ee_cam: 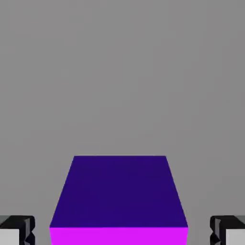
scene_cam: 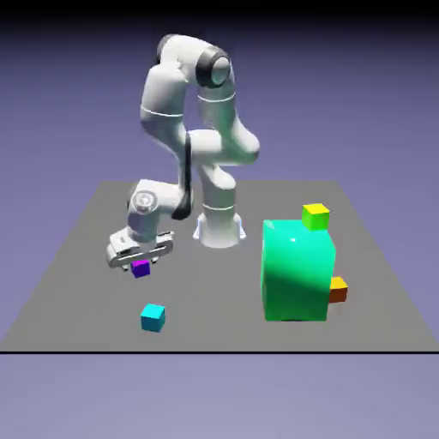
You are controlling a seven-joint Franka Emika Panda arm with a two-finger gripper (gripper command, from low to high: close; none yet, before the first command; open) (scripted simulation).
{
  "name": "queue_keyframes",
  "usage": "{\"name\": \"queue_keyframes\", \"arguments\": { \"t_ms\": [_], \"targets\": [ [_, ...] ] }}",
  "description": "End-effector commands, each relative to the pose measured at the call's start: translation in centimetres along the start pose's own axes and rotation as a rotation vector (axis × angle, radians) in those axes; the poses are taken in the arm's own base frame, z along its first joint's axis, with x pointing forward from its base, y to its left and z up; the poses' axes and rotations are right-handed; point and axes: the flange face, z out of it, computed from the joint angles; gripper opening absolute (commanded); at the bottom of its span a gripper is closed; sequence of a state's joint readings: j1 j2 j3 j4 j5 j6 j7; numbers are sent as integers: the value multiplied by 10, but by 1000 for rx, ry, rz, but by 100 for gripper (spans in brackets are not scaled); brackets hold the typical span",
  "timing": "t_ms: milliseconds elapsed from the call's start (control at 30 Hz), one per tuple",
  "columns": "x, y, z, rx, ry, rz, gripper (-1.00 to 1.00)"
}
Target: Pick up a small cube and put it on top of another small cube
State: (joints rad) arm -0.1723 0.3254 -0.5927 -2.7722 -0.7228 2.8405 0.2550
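Observation:
The small cube [scene_cam: 141, 268], purple with a magenta face, sits on the grey table [scene_cam: 77, 283] at the exterior view's left. My gripper [scene_cam: 141, 261] hangs right over it, pointing down. In the hand view the small cube [ee_cam: 119, 191] fills the lower middle, and my gripper [ee_cam: 122, 237] stands open around it. Its fingertips [ee_cam: 16, 234] show at both bottom corners, with a strip of grey table between each tip and the cube's sides. A cyan cube [scene_cam: 153, 317] of about the same size lies nearer the table's front edge, apart from the purple one.
A big green block [scene_cam: 297, 270] stands at the exterior view's right. A yellow-green cube [scene_cam: 315, 216] lies on top of it and an orange cube [scene_cam: 338, 290] touches its right side. The robot's base [scene_cam: 219, 227] stands at the table's middle back.

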Motion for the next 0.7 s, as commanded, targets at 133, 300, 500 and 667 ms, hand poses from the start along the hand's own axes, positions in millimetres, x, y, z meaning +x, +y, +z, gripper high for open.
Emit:
{"name": "queue_keyframes", "arguments": {
  "t_ms": [133,300,500,667],
  "targets": [
    [0,3,-34,-4,1,2,-100],
    [-5,5,-68,0,0,0,-100],
    [41,-73,-156,-93,84,-266,-100],
    [42,-176,-249,-175,172,-532,-100]
  ]
}}
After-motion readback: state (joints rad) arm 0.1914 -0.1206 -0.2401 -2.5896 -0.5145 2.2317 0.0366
